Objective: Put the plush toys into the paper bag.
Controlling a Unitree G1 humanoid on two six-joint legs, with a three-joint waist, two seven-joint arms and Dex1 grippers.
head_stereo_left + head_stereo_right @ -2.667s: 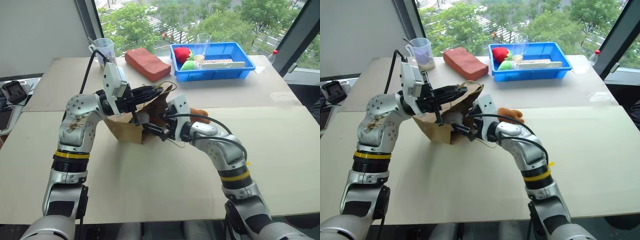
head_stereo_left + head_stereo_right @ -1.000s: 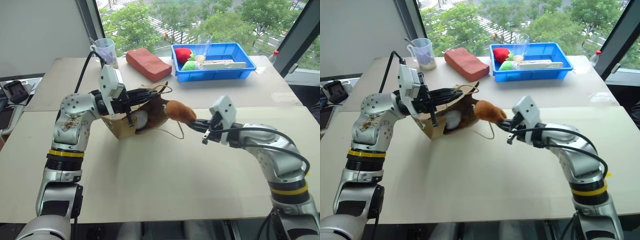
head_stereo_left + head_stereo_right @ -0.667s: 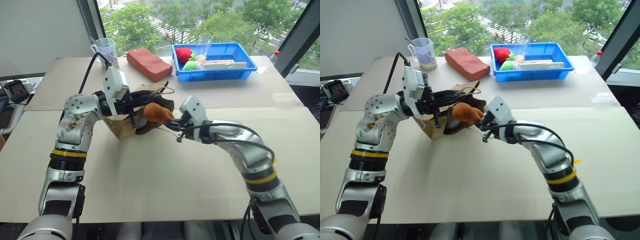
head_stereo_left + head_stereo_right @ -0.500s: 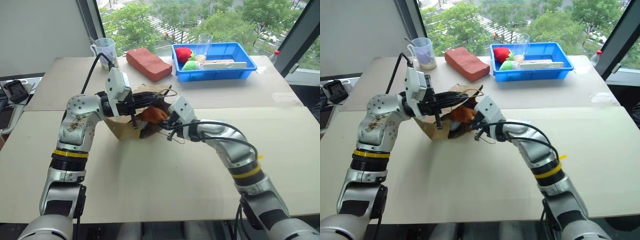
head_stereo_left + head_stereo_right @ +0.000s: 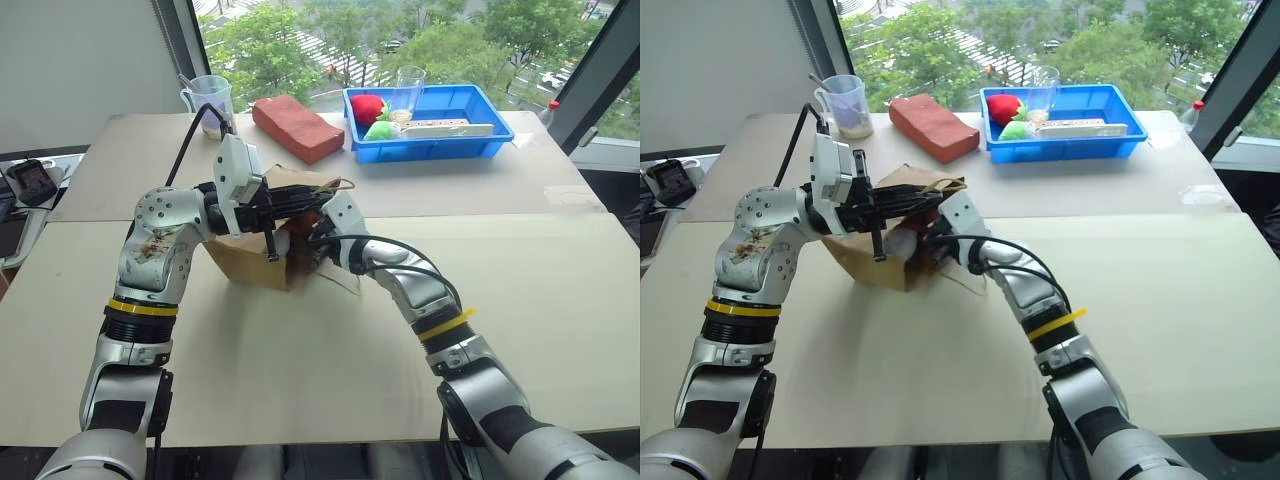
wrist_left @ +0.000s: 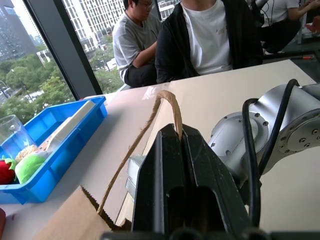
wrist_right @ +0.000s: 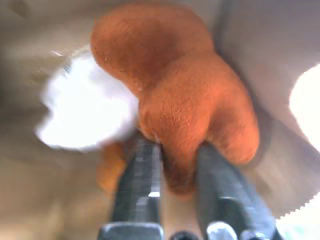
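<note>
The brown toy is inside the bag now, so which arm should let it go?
The right. Its gripper has the brown toy between its fingers inside the bag, beside the white toy. The left gripper is shut on the bag's handle.

The paper bag (image 5: 262,258) lies on its side on the near tabletop (image 5: 300,380); both plush toys (image 7: 180,105) sit inside it, touching; behind it, on the far tabletop, a block (image 5: 295,128) lies between a cup (image 5: 208,100) on the left and a bin (image 5: 440,135) on the right.
</note>
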